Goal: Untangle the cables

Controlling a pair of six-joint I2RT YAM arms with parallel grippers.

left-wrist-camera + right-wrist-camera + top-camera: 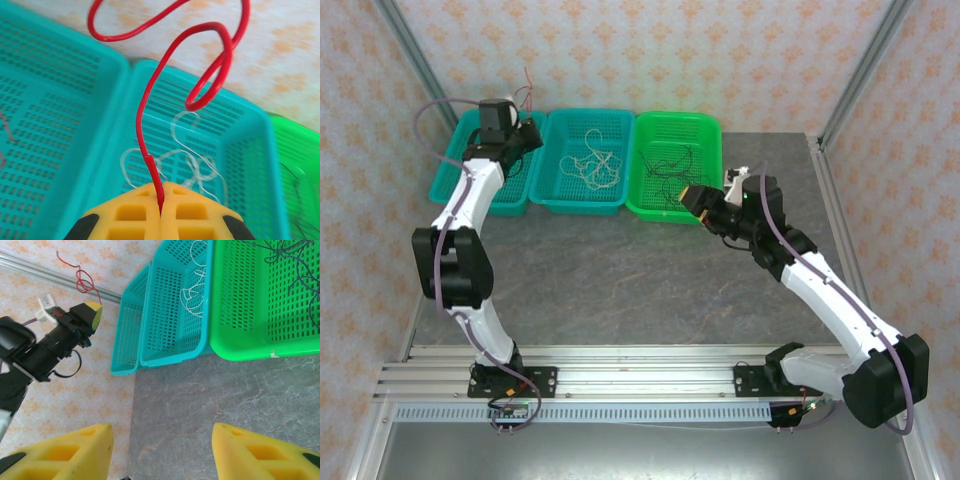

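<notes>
Nearest to us is the grey counter (620, 280), with the arm bases at its near edge; above its right half the right fingers (692, 195) hang just in front of the near rim of the green basket (650, 212); they stand apart at a middling width and grip no cable, and in the right wrist view we see the counter through the gap between them.

Farther back, three baskets sit in a row, touching side by side; the cables are sorted among them by colour; the black cables (675, 165) lie loose on the floor of the green basket; the white cables (595, 160) lie in a loose tangle in the middle teal basket (582, 207); a short red strand (138, 319) shows in the left teal basket (450, 185).

Farthest off, the left fingers (160, 220) are raised over the far rims where the two teal baskets meet; they are pressed tight together on the red cable (142, 125), pinching its lower end; from the tips it rises and curls into open loops against the patterned wall (670, 50); it hangs apart from the white cables below it.
</notes>
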